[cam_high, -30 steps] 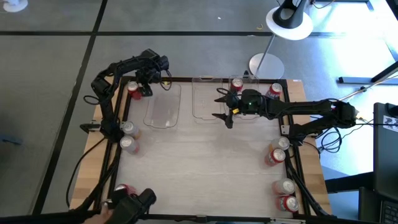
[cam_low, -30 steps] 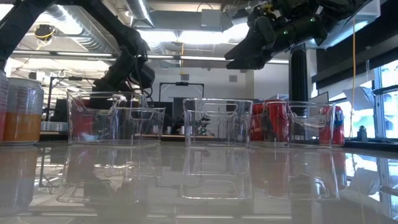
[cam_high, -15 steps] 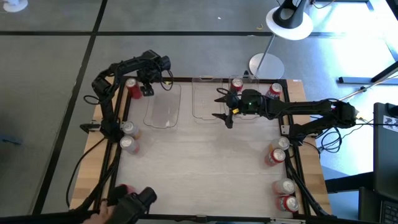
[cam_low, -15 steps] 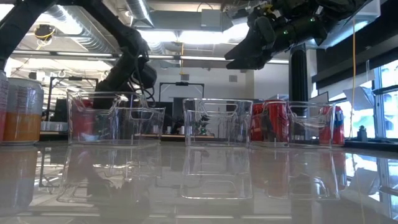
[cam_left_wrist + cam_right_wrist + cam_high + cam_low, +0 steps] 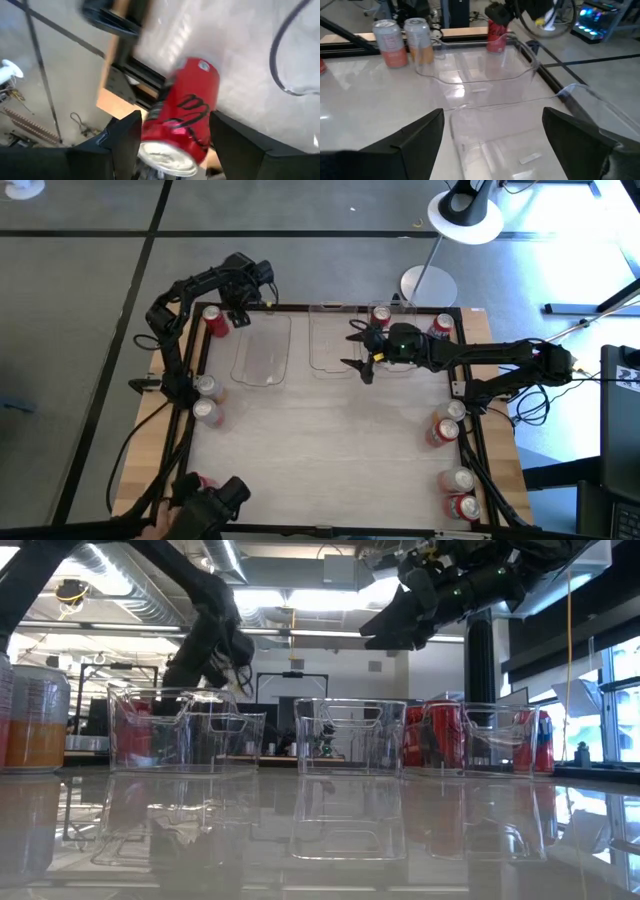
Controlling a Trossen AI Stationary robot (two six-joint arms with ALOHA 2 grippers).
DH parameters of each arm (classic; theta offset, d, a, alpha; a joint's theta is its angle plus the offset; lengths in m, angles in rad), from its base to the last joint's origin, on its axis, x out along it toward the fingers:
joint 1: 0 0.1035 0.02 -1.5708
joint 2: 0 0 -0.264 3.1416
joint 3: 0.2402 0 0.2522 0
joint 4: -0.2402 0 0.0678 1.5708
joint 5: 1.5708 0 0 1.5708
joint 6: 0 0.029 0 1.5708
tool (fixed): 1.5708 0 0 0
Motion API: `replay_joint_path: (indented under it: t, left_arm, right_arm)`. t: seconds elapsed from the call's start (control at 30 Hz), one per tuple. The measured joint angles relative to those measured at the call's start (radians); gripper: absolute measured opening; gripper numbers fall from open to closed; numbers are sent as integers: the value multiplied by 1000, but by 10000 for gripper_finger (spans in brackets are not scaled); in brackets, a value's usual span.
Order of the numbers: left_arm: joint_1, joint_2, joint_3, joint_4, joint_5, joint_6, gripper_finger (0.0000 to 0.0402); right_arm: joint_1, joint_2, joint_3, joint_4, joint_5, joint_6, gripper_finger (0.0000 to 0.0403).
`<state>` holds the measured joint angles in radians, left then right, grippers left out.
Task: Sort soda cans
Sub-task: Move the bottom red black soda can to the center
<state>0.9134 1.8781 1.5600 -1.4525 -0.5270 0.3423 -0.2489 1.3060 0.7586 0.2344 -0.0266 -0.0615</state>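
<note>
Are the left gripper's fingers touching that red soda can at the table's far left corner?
Cannot tell. The left wrist view shows the red soda can by the left gripper's fingertips, but any contact can't be made out.

A lab: exposed ceiling ducts [image 5: 120, 575], framed robot table [image 5: 330, 450].

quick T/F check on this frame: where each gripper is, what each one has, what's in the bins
1. The left gripper has a red can between its fingers. False: it is empty.
2. That can stands inside the leftmost clear bin. False: it is outside the bin, near the table's far-left corner.
3. The right gripper is open and empty. True.
4. The right gripper rests on the table top. False: in the low view it hangs well above the bins.
5. The rightmost bin holds a red can. True.
</note>
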Motion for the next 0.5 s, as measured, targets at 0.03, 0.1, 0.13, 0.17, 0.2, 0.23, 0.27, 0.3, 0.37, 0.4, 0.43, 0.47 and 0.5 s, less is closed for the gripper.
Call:
replay_joint_path:
  t: [0.03,0.1,0.13,0.17,0.2,0.23,0.27,0.3,0.37,0.4,0.43,0.47,0.5]
  left_arm:
    - [0,-15,16,2,0,-6,223]
    - [0,-48,48,-1,-1,-33,223]
    - [0,-68,57,-4,-1,-54,223]
    - [0,-91,65,-11,-1,-73,223]
    - [-3,-117,72,-12,-1,-82,223]
    - [-5,-147,74,-11,-1,-100,223]
    - [-8,-179,75,-11,-1,-109,223]
    - [-11,-211,76,-10,-1,-114,223]
    - [-13,-268,73,13,-1,-119,223]
    - [-13,-294,69,34,-1,-119,223]
    - [-12,-314,69,56,-1,-106,223]
    - [-10,-328,70,68,-1,-91,223]
    - [-8,-340,70,65,-1,-74,224]
  right_arm:
    - [0,0,0,1,7,0,337]
    - [0,0,0,2,25,-11,337]
    - [0,0,0,2,33,-23,337]
    - [0,0,0,1,41,-26,337]
    - [0,0,0,1,46,-26,337]
    - [0,0,0,1,49,-26,337]
    - [0,0,0,1,52,-26,337]
    - [0,0,0,1,53,-26,337]
    - [0,0,0,1,53,-25,337]
    - [0,0,0,4,53,-25,337]
    - [0,0,0,14,53,-25,337]
    - [0,0,0,24,53,-24,337]
    - [0,-1,0,28,53,-24,337]
